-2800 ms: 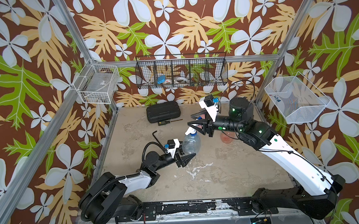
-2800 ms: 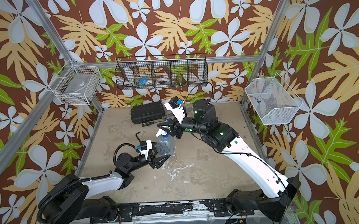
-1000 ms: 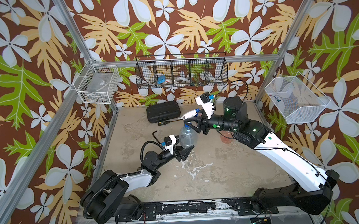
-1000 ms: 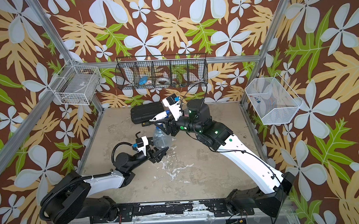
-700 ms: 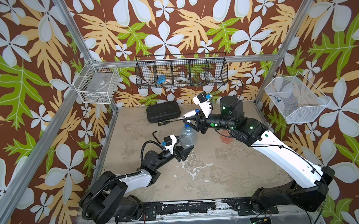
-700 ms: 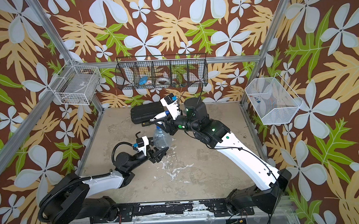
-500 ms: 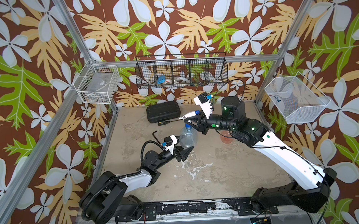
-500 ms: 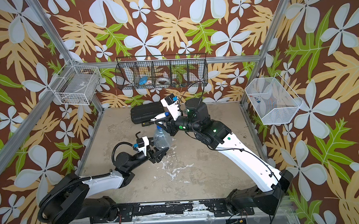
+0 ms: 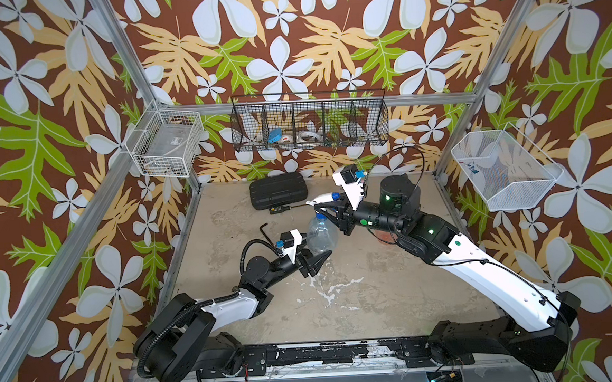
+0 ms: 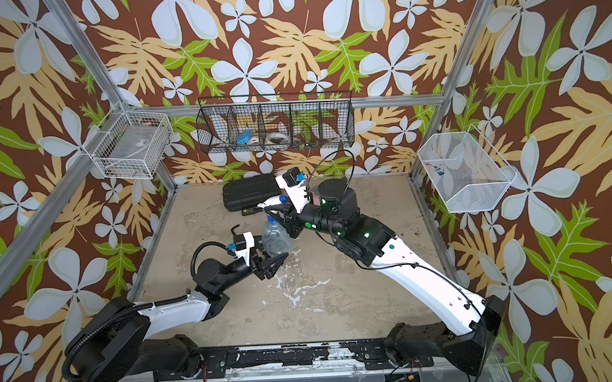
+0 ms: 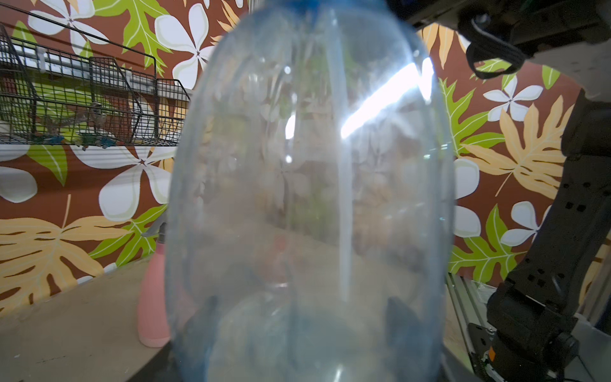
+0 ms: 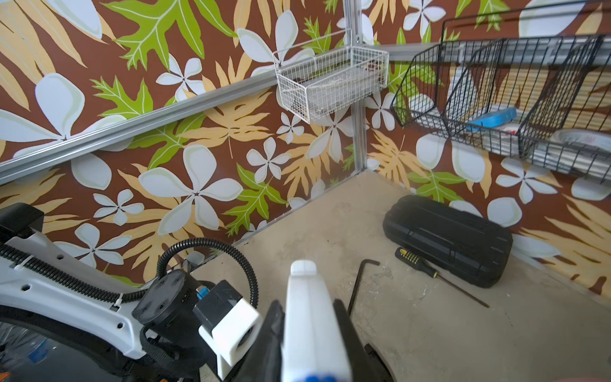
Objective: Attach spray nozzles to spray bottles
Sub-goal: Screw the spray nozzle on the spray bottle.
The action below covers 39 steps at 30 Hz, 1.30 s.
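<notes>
Behind the clear bottle (image 11: 307,198), a pink bottle (image 11: 152,297) hides partly.

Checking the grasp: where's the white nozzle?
The white nozzle is mid-table in both top views, clamped in the right gripper directly above the clear bottle held by the left gripper.

Both top views look steeply down from high at the front, facing the back wall, over the whole table (image 9: 374,296). The left wrist camera sits very close to the clear bottle (image 11: 307,198), which fills it. The right wrist camera looks past the white nozzle (image 12: 309,314) toward the black case (image 12: 446,238), also in both top views.
</notes>
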Motion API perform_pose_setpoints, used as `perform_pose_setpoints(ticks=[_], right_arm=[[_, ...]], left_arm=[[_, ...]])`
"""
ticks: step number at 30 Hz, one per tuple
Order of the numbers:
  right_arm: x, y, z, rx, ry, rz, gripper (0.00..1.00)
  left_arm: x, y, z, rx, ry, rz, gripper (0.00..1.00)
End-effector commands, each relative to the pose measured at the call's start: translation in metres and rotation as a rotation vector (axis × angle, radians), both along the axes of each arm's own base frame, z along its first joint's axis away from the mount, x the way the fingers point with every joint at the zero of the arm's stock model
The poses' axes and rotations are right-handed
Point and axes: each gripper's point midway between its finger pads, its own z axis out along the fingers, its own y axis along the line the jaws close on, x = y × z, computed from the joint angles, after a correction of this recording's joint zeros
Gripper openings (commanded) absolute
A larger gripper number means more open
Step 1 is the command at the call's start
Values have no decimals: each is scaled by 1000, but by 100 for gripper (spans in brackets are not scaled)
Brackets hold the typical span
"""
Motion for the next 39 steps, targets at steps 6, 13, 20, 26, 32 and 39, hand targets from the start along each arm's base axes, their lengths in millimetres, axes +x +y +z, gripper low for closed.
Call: perform_pose_setpoints(ticks=[6,13,20,26,32,39], right_arm=[[-1,-7,-4,-3,-62,-28,0],[-3,-6,-16,-10,-48,-22,0],[-1,-8,-32,-58,-33,-29,0],[6,-9,-62,-116,25,-59,0],[26,-14,-97,-188,120,-199,0],[40,-20,-101,-120,213,-380,0]], left_arm=[[-19,2,40,-139,-73,-95,66],[-22,0,49,-171,-77,-126,66],[-17,-1,53,-150,-95,-102,65],[7,6,58,-128,-139,57,64],[35,23,76,-165,-180,253,64],[45,29,86,-201,-228,395,64]])
